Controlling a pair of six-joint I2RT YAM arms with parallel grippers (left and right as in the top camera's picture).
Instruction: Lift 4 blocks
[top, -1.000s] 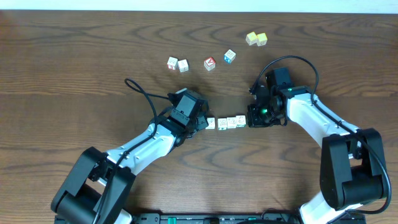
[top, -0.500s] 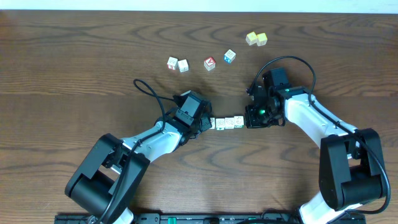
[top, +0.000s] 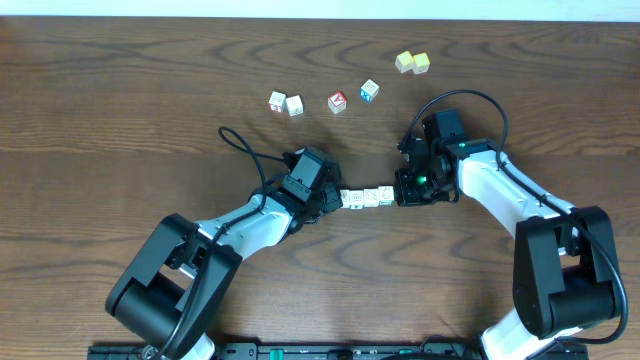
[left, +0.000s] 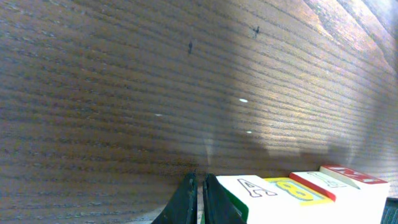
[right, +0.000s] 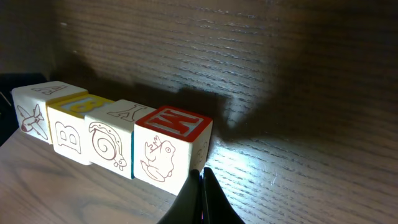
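Blocks (top: 367, 197), four in a tight row, are near the middle of the table (top: 120, 120), pinned end to end between the two grippers. The left gripper (top: 334, 198) has its fingers shut on nothing, and its tips press the row's left end. The right gripper (top: 399, 192) is closed the same way against the other end. A second ago the row had gaps and the left gripper stood farther left.

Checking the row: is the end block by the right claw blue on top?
No, that end block has a white top.
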